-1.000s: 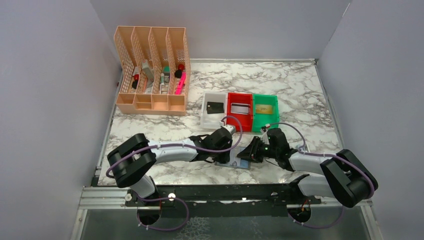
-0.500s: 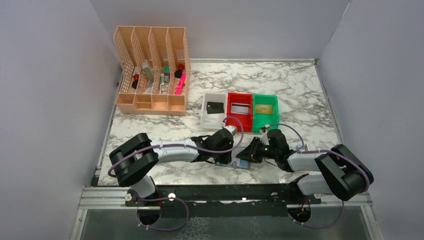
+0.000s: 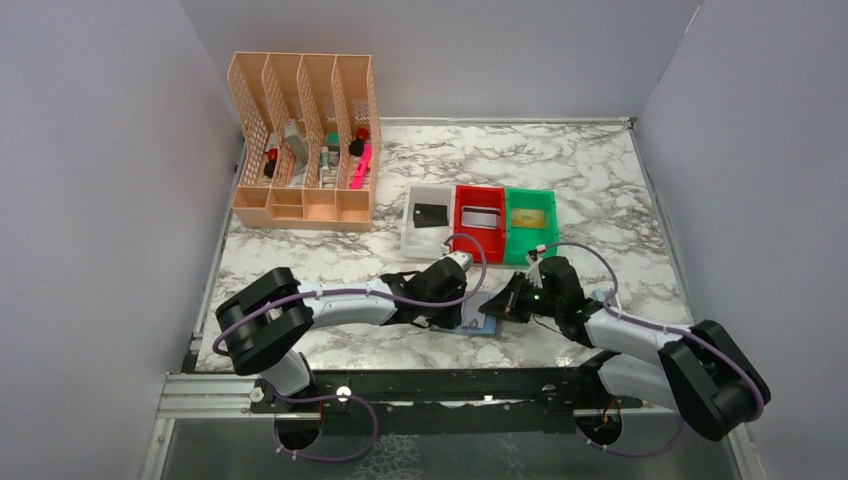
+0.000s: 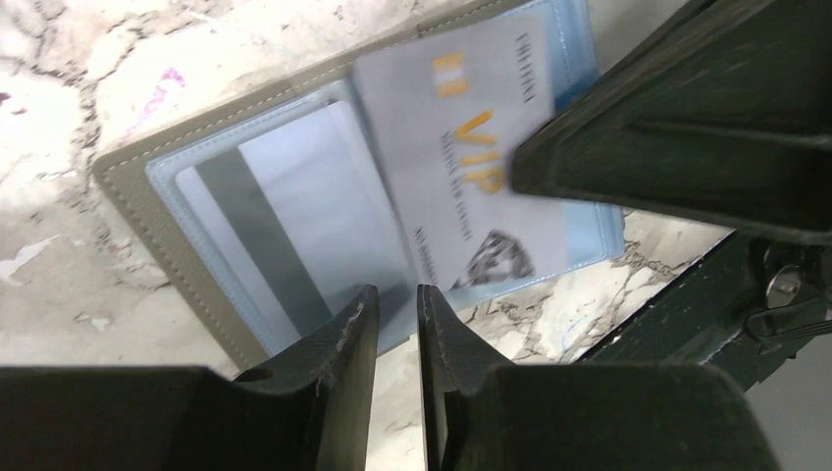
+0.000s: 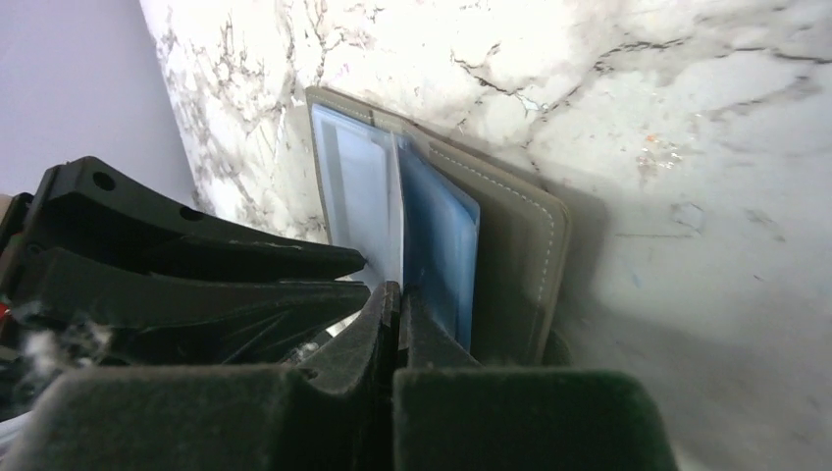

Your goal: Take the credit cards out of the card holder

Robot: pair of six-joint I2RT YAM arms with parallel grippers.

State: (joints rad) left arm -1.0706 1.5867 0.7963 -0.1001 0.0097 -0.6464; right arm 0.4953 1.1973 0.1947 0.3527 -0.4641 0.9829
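Right gripper [image 5: 396, 294] has clamped shut, apparently on the blurred silvery VIP card [image 4: 461, 147] over the open card holder [image 4: 162, 235], lower centre of the top view; left gripper [image 4: 394, 304] slightly parted on its edge.

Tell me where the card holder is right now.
In the top view the card holder lies open on the marble table near its front edge, between the left gripper and right gripper.

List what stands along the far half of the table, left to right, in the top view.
peach desk organizer → white bin → red bin → green bin
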